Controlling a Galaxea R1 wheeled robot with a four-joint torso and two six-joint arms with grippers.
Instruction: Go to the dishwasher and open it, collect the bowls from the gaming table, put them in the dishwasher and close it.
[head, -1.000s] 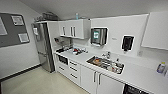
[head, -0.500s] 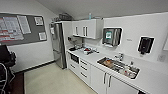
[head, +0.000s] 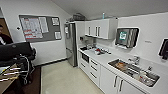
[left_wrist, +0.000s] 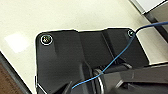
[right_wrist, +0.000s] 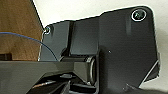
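**Head view: kitchen ahead, dishwasher front not made out**

The dishwasher cannot be picked out among the fronts along the kitchen run. The lower fronts that can be read are white cabinet doors (head: 110, 81) with slim handles, white drawers (head: 94, 68), and a black-fronted appliance (head: 85, 57) built in near the far end. Above them runs a white surface (head: 107, 58) with a steel sink (head: 133, 71) set into it and a tap (head: 135, 60) behind the sink. Small items stand on the far part of the surface, too blurred to name. A tall steel fridge (head: 71, 43) stands at the end of the run, beside white wall cupboards (head: 100, 28). A dispenser (head: 126, 37) hangs on the wall above the sink.

A pale floor (head: 62, 80) stretches from the cabinets to the left wall, where a grey noticeboard (head: 40, 28) carries papers. Below it is a black chair (head: 16, 51), with a person (head: 3, 37) at the picture's edge and a wooden table (head: 5, 82) in the near corner.

In the left wrist view a blue cable (left_wrist: 120, 56) crosses the robot's dark plate above pale floor. In the right wrist view brown wood-look floor (right_wrist: 17, 30) lies beside the plate. Whether the left jaws and the right jaws are open or closed cannot be told.
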